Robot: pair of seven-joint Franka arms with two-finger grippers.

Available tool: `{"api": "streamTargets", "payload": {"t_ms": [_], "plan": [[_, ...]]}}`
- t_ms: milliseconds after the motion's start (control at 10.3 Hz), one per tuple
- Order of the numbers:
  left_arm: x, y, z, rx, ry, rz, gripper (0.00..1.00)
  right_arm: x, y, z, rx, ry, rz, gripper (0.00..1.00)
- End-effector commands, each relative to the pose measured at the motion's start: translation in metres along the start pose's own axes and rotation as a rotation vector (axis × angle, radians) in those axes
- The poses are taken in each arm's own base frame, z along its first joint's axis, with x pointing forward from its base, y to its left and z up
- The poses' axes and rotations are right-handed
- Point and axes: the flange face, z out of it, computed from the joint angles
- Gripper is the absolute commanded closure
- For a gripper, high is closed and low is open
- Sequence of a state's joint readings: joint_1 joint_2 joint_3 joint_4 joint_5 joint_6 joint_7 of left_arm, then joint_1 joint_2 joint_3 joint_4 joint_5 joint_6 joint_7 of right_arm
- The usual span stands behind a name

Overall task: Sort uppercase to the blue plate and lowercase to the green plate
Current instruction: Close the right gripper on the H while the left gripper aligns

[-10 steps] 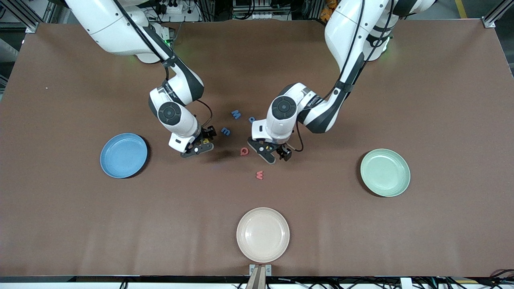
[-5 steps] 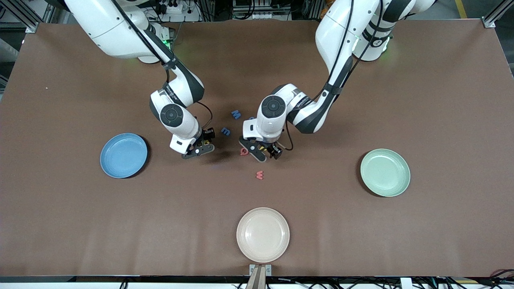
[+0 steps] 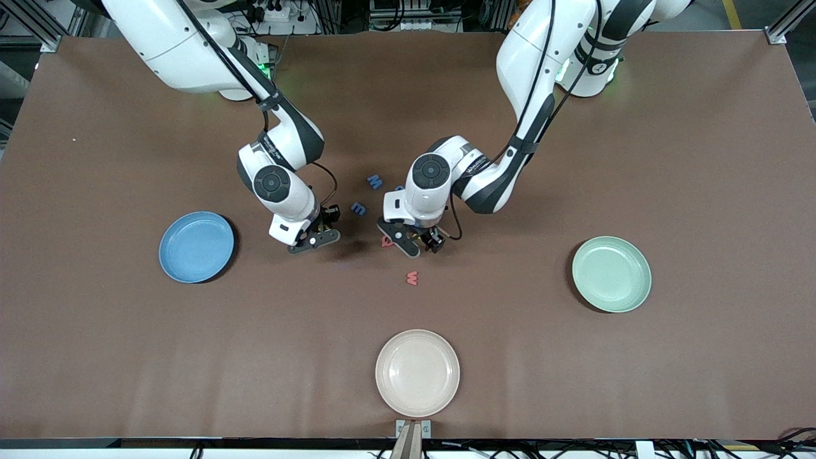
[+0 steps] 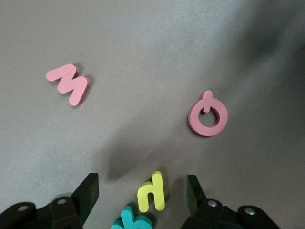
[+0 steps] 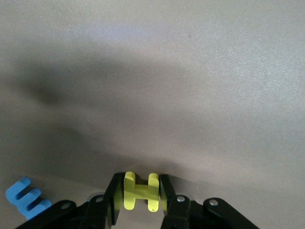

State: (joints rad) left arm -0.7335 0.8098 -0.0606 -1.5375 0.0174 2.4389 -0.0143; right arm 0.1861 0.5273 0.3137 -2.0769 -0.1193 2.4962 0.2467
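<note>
Right hand pinches yellow foam H; left hand gapes around yellow h

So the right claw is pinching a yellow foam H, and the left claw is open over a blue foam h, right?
Nearly. The right claw does pinch the yellow foam H, and the left claw is open, but the foam lowercase h between its fingers is yellow, not blue, as the left wrist view shows.
</note>
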Motion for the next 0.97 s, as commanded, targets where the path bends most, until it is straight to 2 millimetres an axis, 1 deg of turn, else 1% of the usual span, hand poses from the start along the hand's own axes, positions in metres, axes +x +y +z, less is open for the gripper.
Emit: {"api": "streamTargets", "payload": {"t_ms": [0,193,290,387,580,773,870], "plan": [[0.005,0.002,0.001,0.009,0.014,-0.012,0.27,0.005,-0.003,0.003,0.002,0.000,0.009,0.75],[0.004,0.002,0.002,0.013,0.011,0.002,0.30,0.009,0.001,-0.002,0.002,-0.011,0.024,0.77],[0.004,0.002,0.002,0.014,0.011,0.003,0.32,0.014,0.005,-0.010,-0.005,-0.035,0.035,0.77],[0.004,0.002,0.002,0.013,0.011,0.001,0.34,0.018,0.004,-0.020,-0.019,-0.067,0.036,0.77],[0.003,0.007,0.004,0.007,0.005,-0.006,0.34,0.023,0.006,-0.034,-0.033,-0.095,0.040,0.77],[0.001,0.012,0.006,-0.002,-0.003,-0.009,0.36,0.030,0.018,-0.055,-0.047,-0.122,0.046,0.77],[0.000,0.012,0.007,-0.001,-0.009,-0.007,0.40,0.033,0.030,-0.068,-0.054,-0.138,0.038,0.77]]}}
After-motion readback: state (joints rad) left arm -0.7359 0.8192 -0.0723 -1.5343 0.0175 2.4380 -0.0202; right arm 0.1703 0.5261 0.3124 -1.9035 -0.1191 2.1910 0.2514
